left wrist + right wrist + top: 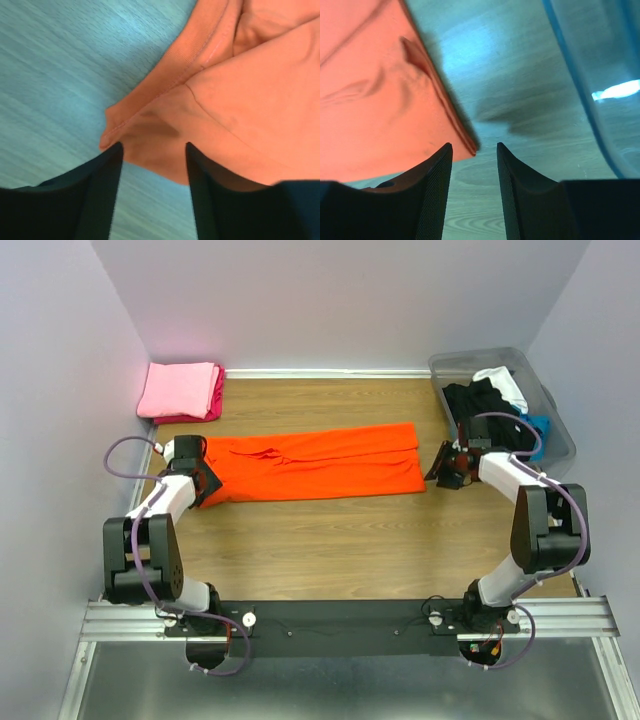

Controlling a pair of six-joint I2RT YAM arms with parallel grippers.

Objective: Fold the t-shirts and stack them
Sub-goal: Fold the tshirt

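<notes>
A bright orange t-shirt (310, 465) lies on the wooden table as a long strip, folded lengthwise. My left gripper (205, 480) is at its left end. In the left wrist view that gripper (154, 146) is open, and a hemmed corner of the orange t-shirt (235, 100) lies flat just past the fingertips, not pinched. My right gripper (445, 468) is at the strip's right end. In the right wrist view it (474, 145) is open too, and the orange t-shirt's corner (380, 100) reaches just inside the left fingertip. A folded pink t-shirt (180, 388) rests on a magenta one (216, 398) at the back left.
A translucent grey bin (560, 430) stands at the back right, close behind my right arm. It holds black (475, 400), white (503, 383) and blue (537, 425) t-shirts. The bin's wall (590, 75) shows in the right wrist view. Walls close in the table on three sides.
</notes>
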